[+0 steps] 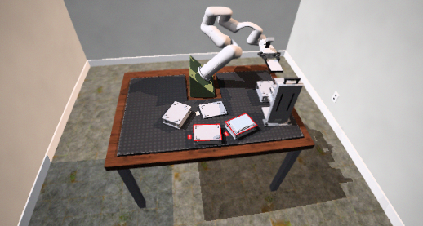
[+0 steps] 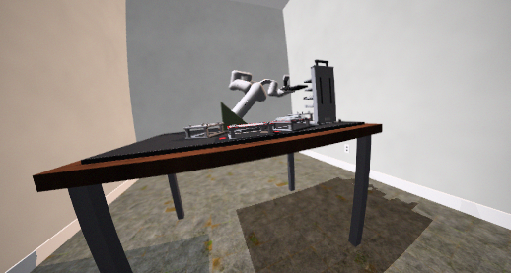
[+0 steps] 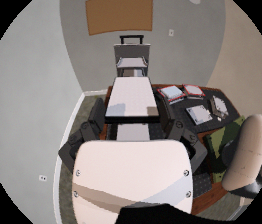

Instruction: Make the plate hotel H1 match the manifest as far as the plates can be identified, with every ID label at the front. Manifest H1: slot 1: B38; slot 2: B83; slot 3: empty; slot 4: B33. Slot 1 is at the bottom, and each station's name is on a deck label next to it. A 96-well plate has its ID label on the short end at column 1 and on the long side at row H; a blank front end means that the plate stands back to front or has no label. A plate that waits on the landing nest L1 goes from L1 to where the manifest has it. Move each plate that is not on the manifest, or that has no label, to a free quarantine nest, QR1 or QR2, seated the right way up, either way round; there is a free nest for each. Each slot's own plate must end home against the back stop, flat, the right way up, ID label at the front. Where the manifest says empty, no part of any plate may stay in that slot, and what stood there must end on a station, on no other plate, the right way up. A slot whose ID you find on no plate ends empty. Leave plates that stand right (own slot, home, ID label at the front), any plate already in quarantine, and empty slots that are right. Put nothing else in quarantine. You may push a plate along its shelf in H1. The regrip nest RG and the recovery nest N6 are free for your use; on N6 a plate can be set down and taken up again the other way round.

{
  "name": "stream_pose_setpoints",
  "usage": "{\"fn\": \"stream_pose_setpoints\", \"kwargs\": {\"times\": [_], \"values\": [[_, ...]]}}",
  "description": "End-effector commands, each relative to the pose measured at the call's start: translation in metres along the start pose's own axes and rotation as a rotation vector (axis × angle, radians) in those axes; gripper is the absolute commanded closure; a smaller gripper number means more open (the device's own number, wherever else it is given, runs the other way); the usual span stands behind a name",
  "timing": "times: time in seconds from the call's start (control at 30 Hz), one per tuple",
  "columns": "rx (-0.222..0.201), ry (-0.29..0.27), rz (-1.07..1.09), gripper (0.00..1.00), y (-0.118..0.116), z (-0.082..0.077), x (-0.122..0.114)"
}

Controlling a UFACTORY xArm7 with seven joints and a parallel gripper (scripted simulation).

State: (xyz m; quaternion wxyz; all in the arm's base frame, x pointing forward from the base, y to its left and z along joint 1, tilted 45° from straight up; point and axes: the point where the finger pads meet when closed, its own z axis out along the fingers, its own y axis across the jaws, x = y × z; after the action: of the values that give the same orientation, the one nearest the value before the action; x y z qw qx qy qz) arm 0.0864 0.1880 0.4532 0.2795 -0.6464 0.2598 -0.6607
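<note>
A 96-well plate (image 1: 273, 64) hangs in the air behind the plate hotel (image 1: 286, 99), held level and lengthwise toward the hotel's front, well above the table (image 1: 135, 161). The gripper (image 1: 267, 53) pinches this plate at its far short end, fingers spread wide across the plate's width; in the wrist view the plate (image 3: 132, 96) runs from the gripper straight out toward the hotel (image 3: 132, 56), whose handle shows above its stacked shelves. No ID text can be read on the plate at this size.

The hotel stands upright near the right edge of the black deck mat (image 1: 143, 126), a dark tower with a carry handle on top. In the exterior view the shelves stick out from its left face, and the held plate (image 2: 298, 87) floats just beside the upper shelves, apart from them. From the top a pale plate (image 1: 265, 90) shows in the hotel's front opening.

Left of the hotel, on the mat, lie two red-framed nests: the nearer one (image 1: 241, 125) carries a plate sitting slightly askew, the next (image 1: 207, 133) holds a plate squarely. Farther left from the hotel sit a flat pale nest (image 1: 213, 109) and a tilted grey one (image 1: 176, 114). The arm (image 1: 220, 59) rises from a green wedge base (image 1: 195, 75) at the back of the table, behind these nests.
</note>
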Motion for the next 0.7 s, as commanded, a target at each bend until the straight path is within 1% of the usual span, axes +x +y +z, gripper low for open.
{"fn": "stream_pose_setpoints", "kwargs": {"times": [0.0,0.67], "values": [[0.0,-0.001,0.002,1.0,0.0,0.0,-0.006],[0.0,-0.001,0.002,1.0,0.0,0.0,-0.036]]}}
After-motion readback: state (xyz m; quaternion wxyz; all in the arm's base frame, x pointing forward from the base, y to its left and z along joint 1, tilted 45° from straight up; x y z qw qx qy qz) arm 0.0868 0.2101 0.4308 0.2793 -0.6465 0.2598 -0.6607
